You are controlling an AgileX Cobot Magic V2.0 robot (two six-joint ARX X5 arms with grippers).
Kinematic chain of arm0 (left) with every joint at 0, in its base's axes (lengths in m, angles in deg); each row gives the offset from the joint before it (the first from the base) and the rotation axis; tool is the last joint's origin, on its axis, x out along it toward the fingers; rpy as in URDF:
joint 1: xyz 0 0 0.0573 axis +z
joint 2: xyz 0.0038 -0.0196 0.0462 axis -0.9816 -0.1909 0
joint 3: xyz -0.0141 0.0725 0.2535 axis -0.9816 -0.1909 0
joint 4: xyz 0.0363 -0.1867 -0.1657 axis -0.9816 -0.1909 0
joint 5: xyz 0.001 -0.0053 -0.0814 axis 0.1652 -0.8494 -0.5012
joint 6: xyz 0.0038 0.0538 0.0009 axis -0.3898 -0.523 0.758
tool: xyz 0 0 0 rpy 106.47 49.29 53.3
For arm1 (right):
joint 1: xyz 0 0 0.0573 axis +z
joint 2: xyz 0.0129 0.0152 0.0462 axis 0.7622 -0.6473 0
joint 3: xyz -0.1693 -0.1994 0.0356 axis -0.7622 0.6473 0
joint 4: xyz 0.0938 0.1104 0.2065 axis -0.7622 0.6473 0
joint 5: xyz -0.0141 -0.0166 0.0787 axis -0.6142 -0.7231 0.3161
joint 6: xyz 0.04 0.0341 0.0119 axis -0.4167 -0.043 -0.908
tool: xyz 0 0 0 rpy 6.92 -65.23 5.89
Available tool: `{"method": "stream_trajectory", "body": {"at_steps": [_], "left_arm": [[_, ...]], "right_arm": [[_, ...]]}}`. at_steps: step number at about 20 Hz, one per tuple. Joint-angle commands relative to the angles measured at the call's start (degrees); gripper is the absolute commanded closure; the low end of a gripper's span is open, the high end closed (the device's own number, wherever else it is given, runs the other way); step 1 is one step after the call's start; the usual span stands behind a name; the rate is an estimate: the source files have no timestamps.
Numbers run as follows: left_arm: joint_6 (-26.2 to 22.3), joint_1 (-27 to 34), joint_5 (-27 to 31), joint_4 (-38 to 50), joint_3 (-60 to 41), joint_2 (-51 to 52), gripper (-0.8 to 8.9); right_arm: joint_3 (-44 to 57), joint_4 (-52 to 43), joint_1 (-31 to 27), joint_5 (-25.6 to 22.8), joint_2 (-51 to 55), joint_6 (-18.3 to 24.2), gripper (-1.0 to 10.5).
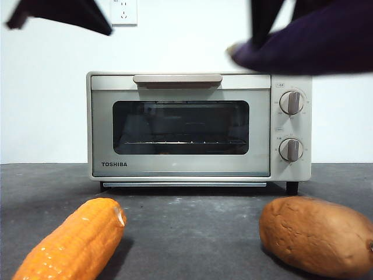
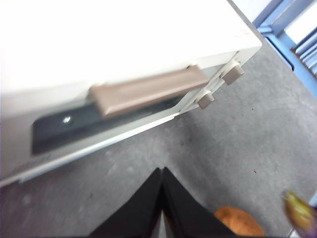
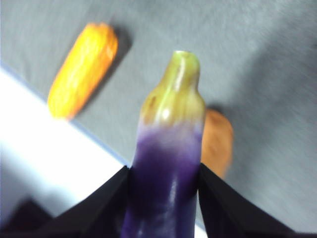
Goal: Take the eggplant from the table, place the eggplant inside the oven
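Note:
My right gripper (image 3: 166, 198) is shut on the eggplant (image 3: 168, 163), a dark purple body with a greenish stem end pointing away from the jaws. In the front view the eggplant (image 1: 303, 44) hangs high at the upper right, above the oven's knob side. The cream Toshiba oven (image 1: 198, 125) stands at the back with its door closed and its beige handle (image 1: 178, 79) on top of the door. My left gripper (image 2: 162, 196) is shut and empty, hovering over the table in front of the oven handle (image 2: 148, 90); it shows as a dark shape (image 1: 64, 14) at the upper left.
An orange corn cob (image 1: 73, 242) lies at the front left of the dark grey table (image 1: 192, 233). A brown sweet potato (image 1: 317, 233) lies at the front right. A white wall with a socket stands behind the oven.

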State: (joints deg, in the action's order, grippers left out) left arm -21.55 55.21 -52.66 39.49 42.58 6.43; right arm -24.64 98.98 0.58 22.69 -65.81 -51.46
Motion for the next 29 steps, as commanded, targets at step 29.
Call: {"method": "stream_trajectory", "body": {"at_steps": [29], "left_arm": [[-14.49,-21.53,14.82,-32.57,26.29,-27.80,8.07]], "right_arm": [[-1.20,6.43,0.63,-14.95,23.47,5.81,8.0]]}}
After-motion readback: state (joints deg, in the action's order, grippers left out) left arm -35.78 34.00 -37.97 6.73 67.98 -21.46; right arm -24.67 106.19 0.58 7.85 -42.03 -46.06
